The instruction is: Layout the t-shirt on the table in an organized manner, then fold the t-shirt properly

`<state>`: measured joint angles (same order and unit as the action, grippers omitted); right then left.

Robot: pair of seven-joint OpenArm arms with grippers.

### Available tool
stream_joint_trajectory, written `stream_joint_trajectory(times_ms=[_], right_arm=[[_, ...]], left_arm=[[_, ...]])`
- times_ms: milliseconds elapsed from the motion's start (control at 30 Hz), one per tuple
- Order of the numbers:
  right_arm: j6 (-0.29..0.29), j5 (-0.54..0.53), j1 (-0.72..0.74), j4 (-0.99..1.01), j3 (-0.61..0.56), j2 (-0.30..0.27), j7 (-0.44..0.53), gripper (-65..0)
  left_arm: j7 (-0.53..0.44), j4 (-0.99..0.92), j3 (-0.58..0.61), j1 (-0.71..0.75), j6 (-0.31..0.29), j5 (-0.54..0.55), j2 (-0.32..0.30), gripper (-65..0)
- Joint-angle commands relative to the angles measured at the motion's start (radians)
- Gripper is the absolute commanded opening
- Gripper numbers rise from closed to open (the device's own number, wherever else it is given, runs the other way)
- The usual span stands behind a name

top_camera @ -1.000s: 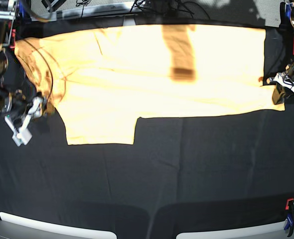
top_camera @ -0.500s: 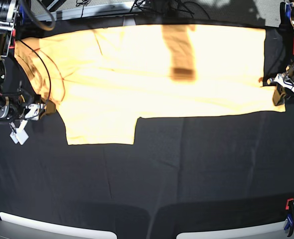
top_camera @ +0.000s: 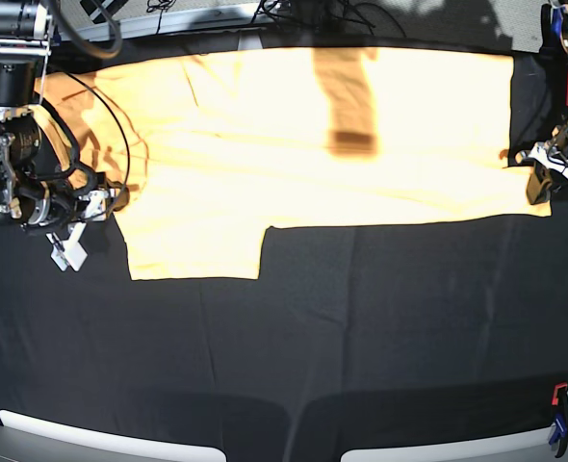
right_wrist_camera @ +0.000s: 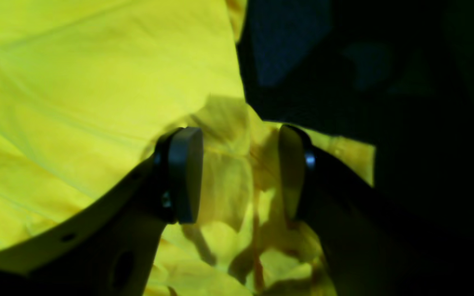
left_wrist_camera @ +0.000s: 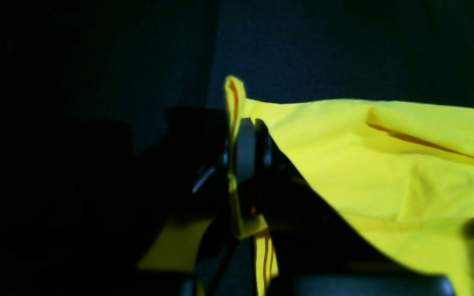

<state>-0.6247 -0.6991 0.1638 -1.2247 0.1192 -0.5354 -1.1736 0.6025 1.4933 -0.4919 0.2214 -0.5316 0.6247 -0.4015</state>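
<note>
A wide table draped in matte black cloth (top_camera: 361, 327) fills your base view, and the plain light orange-yellow cotton t-shirt (top_camera: 294, 144) lies across its far half, long axis running left to right, mostly flat.

Your left gripper (top_camera: 544, 164) sits at the scene's right edge, jaws clamped on the shirt's corner there — its wrist view shows a fold of yellow fabric pinched between the closed pads.

Your right gripper (right_wrist_camera: 239, 174) is at the scene's left, jaws spread wide, with the rumpled, shadowed part of the shirt directly below and between them; nothing is gripped.

So the relation that matters: the crumpled end lies under the right arm, well apart from the left one. I judge the next grasp belongs to the right gripper — down onto that bunched fabric.
</note>
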Motion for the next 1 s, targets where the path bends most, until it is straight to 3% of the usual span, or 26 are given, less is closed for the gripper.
stream_joint_trajectory(times_ms=[0,267,567,700,767,967], right_arm=[[-0.004,-0.012,0.019,-0.014,-0.007,-0.018,0.007,-37.9],[-0.004,-0.116,0.047,-0.015,-0.021,-0.019,-0.005,-42.5],[-0.008,-0.139,0.105,-0.015,-0.021,-0.019,-0.051,-60.0],[-0.008,-0.139,0.105,-0.015,-0.021,-0.019,-0.054,-61.3],[-0.008,-0.139,0.105,-0.015,-0.021,-0.019,-0.057,-65.0],[-0.013,-0.139,0.105,-0.015,-0.021,-0.022,-0.114,-65.0]], left_arm=[[-0.027,0.019,-0.007,-0.008,-0.007,0.012,-0.019,-65.0],[-0.027,0.019,-0.006,-0.008,-0.007,0.012,-0.019,-65.0],[-0.027,0.019,-0.007,-0.008,-0.007,0.012,-0.019,-65.0],[-0.027,0.019,-0.006,-0.008,-0.007,0.012,-0.019,-65.0],[-0.027,0.019,-0.007,-0.008,-0.007,0.012,-0.019,-65.0],[-0.027,0.019,-0.007,-0.008,-0.007,0.005,-0.019,-65.0]])
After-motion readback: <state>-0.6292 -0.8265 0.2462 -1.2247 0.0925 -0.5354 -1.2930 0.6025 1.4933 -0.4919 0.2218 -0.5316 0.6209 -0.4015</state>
